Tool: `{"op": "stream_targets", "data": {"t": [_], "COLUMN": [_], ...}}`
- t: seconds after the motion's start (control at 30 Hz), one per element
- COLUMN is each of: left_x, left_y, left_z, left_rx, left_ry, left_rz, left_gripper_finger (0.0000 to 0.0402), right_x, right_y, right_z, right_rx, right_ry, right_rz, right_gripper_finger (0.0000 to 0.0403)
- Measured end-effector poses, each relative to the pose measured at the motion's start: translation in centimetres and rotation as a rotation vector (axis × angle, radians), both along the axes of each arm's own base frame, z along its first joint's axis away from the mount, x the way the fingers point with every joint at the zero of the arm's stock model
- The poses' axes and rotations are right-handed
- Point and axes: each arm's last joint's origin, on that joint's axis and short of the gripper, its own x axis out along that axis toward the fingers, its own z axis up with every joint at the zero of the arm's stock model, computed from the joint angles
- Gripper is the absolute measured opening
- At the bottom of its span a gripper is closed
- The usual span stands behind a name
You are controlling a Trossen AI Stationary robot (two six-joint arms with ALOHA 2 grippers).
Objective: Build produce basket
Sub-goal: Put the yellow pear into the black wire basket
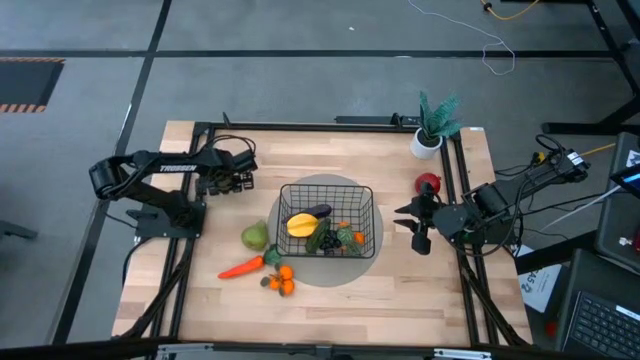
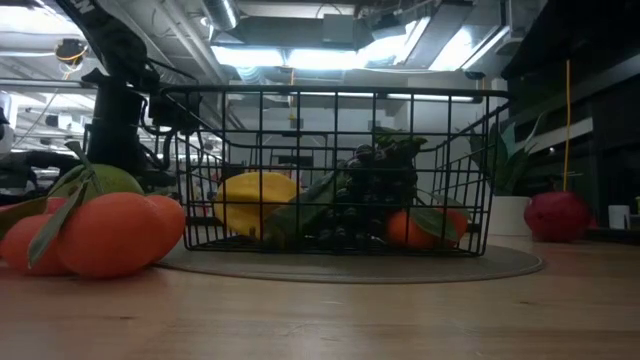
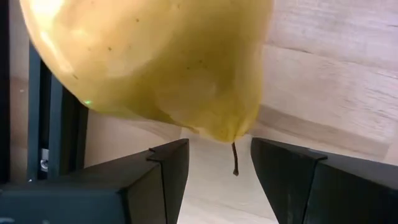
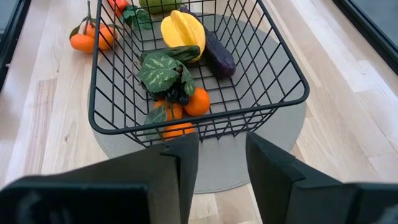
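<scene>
The black wire basket (image 1: 327,218) stands on a grey round mat (image 1: 300,270) at mid-table. It holds a yellow piece (image 4: 182,32), a dark eggplant (image 4: 217,55), grapes with leaves (image 4: 165,74) and small oranges (image 4: 186,106). On the wood left of the basket lie a green pear (image 1: 255,236), a carrot (image 1: 242,267) and a cluster of oranges (image 1: 280,280). My left gripper (image 3: 219,168) is open and points down. A yellow fruit fills its wrist view just beyond the fingertips, and its stem (image 3: 235,160) shows in the gap. My right gripper (image 4: 222,149) waits open off the basket's right side.
A red fruit (image 1: 428,184) lies at the right edge, and a teal potted plant (image 1: 435,125) stands at the far right corner. Black frame rails (image 1: 190,250) run along the table's sides. Bare wood lies in front of the basket.
</scene>
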Motion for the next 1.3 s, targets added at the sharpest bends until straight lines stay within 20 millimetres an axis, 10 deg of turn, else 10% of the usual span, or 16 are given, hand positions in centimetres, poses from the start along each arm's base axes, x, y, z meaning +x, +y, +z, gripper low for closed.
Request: {"op": "stream_targets", "data": {"t": [0.63, 1.3], "left_x": [0.1, 3.7], "left_y": [-0.1, -2.0], "left_z": [0.1, 0.7], "left_rx": [0.090, 0.349], "left_ry": [0.069, -0.018], "left_rz": [-0.048, -0.357], "left_gripper_finger": [0.0007, 0.0000], "right_x": [0.0, 0.0], "right_y": [0.0, 0.0], "right_z": [0.0, 0.0], "right_rx": [0.000, 0.002], "right_ry": [0.001, 0.001], "right_rz": [0.000, 0.000], "right_gripper_finger": [0.0124, 0.0124]}}
